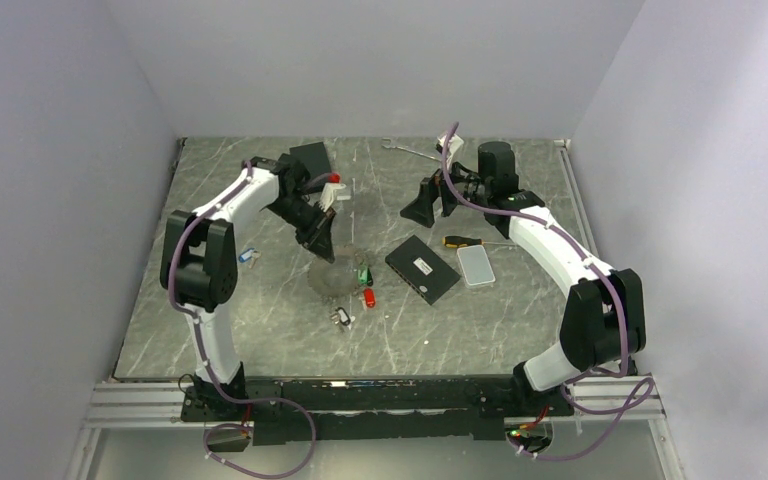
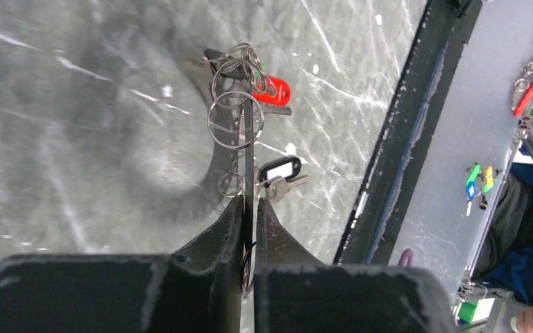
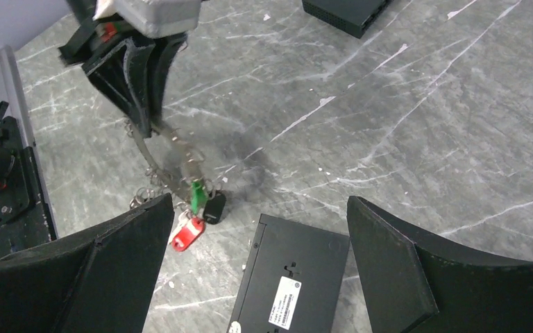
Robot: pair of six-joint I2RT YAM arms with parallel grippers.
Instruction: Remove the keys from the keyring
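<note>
My left gripper is shut on the keyring, a thin grey loop that hangs from its tips down to the table. In the left wrist view the keyring runs edge-on out of the closed fingers, carrying small split rings, a red tag and a black tag. Green, black and red keys hang at the keyring's low end. A blue key lies apart on the left. My right gripper is open and holds nothing, hovering to the right above the black box.
A flat black box lies right of the keys, with a small pale device and a yellow-handled screwdriver beside it. A silver wrench lies near the back wall. A second black box sits behind the left arm.
</note>
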